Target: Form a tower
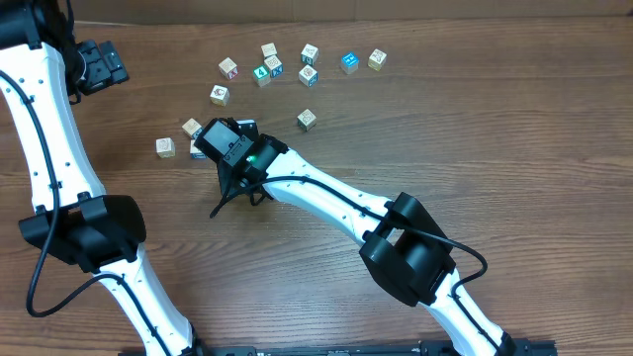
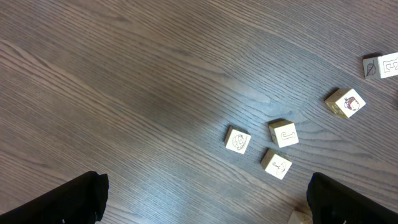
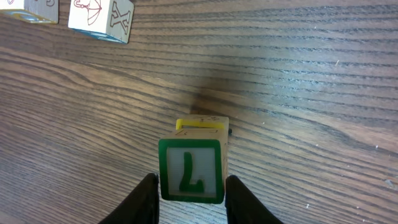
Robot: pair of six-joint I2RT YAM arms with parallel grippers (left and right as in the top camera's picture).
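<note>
R gripper [image 3: 190, 188] flanks tower [image 3: 191, 163]; overhead hides.

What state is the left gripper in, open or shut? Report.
Open. The left gripper has its fingers far apart at the wrist view's lower corners, gripping nothing.

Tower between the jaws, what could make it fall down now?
1. The right arm has its jaws close on both sides of the green top cube; lifting away crooked could drag it off the tower.
2. That cube seems a bit off-centre on the yellow-edged cube below, so a nudge might tip it.
3. Loose cubes lie nearby; the arm could bump one into the tower.
</note>
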